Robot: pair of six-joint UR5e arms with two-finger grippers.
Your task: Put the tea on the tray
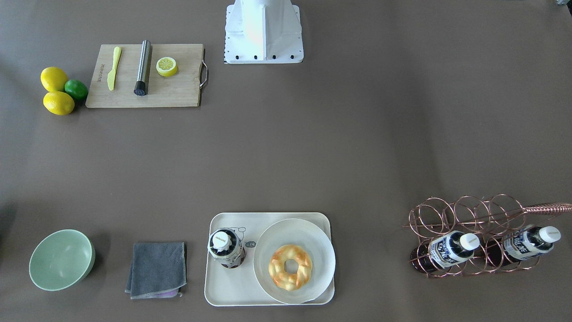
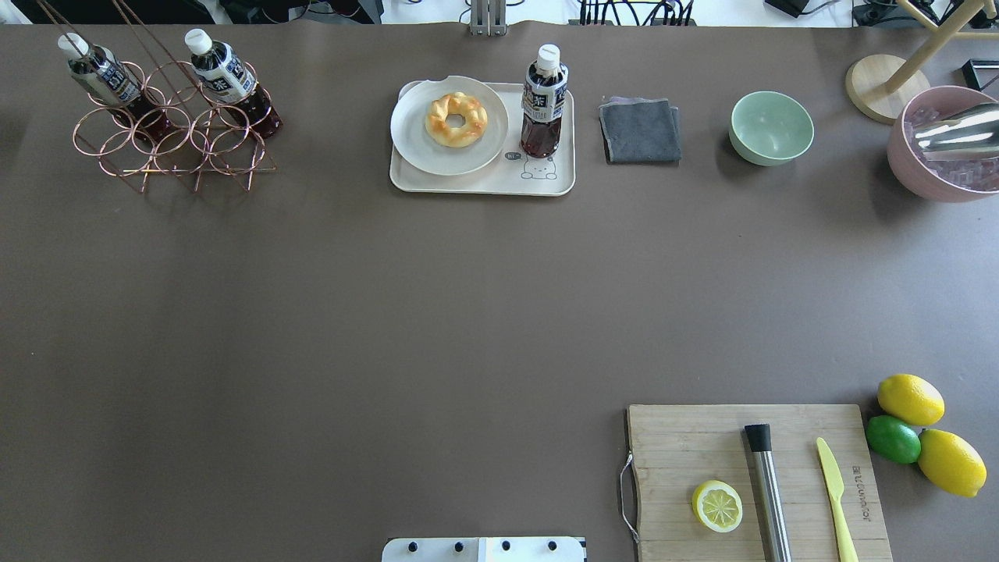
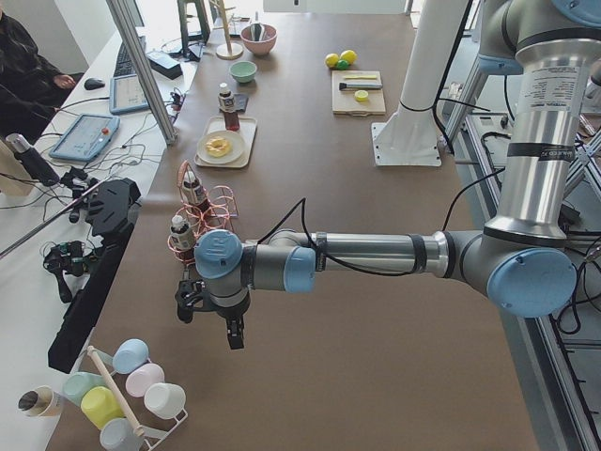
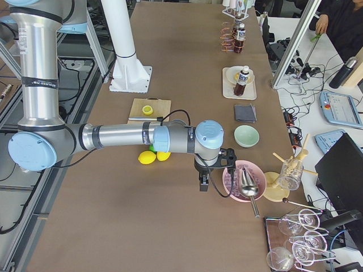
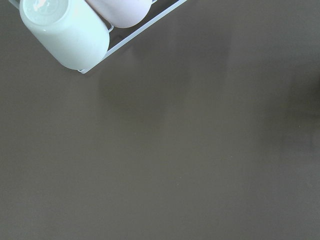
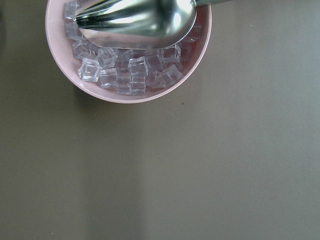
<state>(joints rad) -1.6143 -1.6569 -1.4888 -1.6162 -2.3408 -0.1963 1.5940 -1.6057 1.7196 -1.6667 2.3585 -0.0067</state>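
Note:
A tea [image 1: 227, 248] bottle with a white cap stands upright on the cream tray [image 1: 250, 293], beside the plate; it also shows as the tea [image 2: 543, 101] on the tray [image 2: 468, 184] in the overhead view. My left gripper [image 3: 208, 324] hangs well above the table's near end in the exterior left view, far from the tray. My right gripper [image 4: 203, 184] hovers next to the pink ice bowl [image 4: 244, 180]. Neither gripper appears in any other view, so I cannot tell whether they are open or shut.
A plate [image 2: 406, 133] with a doughnut [image 2: 456, 119] shares the tray. A copper rack [image 2: 168, 140] at the left holds two more bottles. Also on the table are a grey cloth [image 2: 640, 129], a green bowl [image 2: 771, 127], a cutting board [image 2: 679, 437] and lemons [image 2: 910, 399].

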